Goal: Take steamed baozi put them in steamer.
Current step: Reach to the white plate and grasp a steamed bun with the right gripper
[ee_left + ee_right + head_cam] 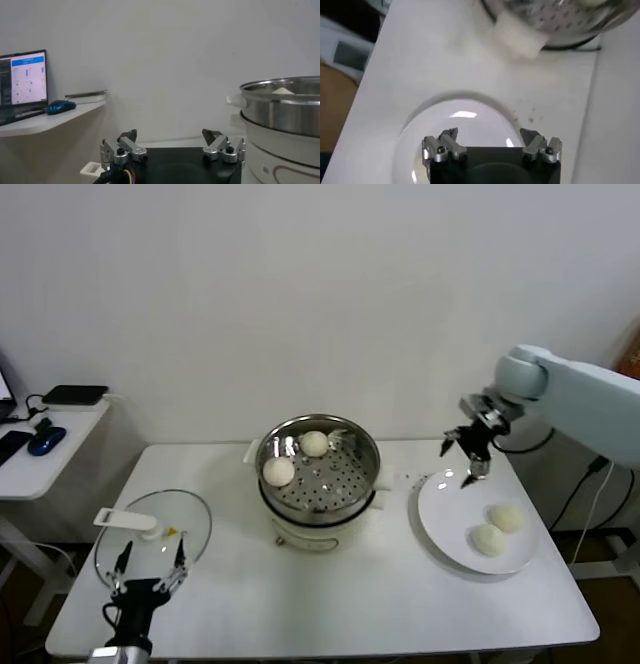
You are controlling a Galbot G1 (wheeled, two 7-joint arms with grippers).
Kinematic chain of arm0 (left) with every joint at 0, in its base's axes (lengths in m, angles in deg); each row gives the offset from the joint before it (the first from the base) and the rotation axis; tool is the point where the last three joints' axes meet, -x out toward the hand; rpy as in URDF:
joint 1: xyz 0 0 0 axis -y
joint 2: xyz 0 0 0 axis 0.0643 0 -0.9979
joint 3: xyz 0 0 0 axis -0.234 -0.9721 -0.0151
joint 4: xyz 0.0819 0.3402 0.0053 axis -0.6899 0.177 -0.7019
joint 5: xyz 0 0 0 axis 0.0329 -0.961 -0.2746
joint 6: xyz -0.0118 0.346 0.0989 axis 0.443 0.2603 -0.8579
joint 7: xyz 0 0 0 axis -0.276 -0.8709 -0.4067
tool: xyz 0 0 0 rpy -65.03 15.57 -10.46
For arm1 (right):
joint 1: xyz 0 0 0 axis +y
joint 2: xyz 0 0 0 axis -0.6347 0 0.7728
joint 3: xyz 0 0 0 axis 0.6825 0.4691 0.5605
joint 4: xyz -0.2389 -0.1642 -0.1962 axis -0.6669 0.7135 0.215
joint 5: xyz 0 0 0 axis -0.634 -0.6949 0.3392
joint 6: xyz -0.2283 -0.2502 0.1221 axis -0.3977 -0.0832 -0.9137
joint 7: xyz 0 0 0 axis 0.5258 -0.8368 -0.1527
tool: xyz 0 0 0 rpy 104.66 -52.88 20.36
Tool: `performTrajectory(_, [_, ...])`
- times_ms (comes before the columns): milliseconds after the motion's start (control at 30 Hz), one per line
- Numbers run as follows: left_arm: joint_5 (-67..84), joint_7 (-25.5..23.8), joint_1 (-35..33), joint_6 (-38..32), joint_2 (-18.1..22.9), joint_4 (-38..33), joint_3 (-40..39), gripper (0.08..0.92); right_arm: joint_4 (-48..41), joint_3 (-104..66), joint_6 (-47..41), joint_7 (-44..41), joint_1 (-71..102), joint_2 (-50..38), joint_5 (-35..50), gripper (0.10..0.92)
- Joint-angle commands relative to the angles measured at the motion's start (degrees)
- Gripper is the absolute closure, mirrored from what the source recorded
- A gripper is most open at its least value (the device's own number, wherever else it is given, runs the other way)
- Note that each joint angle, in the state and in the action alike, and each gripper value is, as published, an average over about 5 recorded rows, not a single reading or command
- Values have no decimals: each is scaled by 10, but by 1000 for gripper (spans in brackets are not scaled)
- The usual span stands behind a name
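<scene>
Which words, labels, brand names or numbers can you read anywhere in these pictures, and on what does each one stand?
None can be read.
Laptop screen: blue header and rows of text, too small to read.
Steamer base: curved line only, no legible brand.
Plate, glass lid, buns: no markings visible.

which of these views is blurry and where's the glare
Right wrist view: steamer is smeared and soft, and a glare patch sits on the plate. Head view: bright highlights on the steamer's steel wall. Left wrist view: sharp, evenly lit.
</scene>
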Motion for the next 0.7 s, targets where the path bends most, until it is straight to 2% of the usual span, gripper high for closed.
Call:
performTrajectory(33, [-1,0,-5,0,0,-1,-1,177,21,-89,39,-5,133,-82,-130,203])
performTrajectory(367, [-2,-1,-8,0,3,-5,-3,177,14,-146,36,7,219,-91,-171,203])
performTrajectory(700, [-2,-1,-11,-2,2,1,-3,177,-46,-195,41,26,258,-50,-205,203])
